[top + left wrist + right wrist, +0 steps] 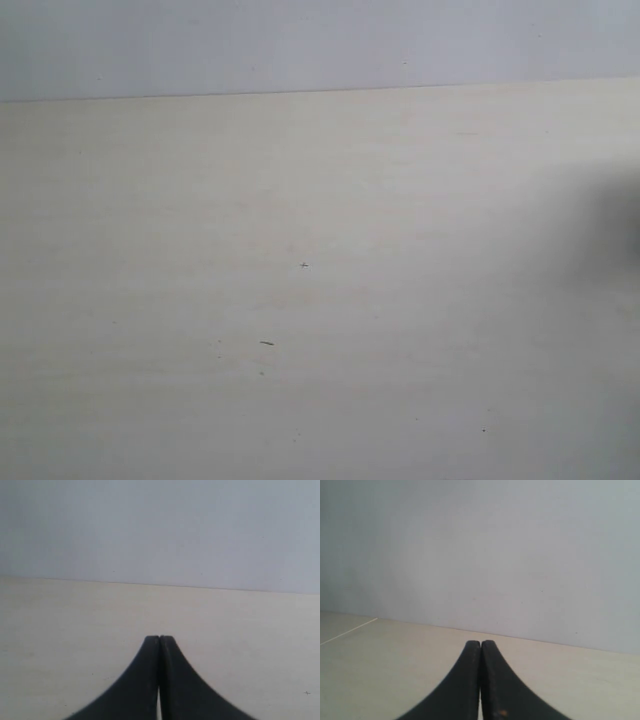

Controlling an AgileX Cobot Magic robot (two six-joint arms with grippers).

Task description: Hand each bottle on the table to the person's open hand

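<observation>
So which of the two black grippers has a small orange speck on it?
The right black gripper: one of its shut jaws carries the speck. The left black gripper is plain black.

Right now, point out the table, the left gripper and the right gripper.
table (400, 250): exterior view, bare surface.
left gripper (159, 639): left wrist view, between shut fingertips.
right gripper (480, 643): right wrist view, between shut fingertips.

table (400, 200): pale beige, smooth, matt, faint wood-like streaks (a few tiny dark specks)
wall (300, 40): plain grey-white, matt, even
left gripper (159, 640): black, matt, looks like plastic or rubber
right gripper (480, 644): black, matt, faintly grainy surface
</observation>
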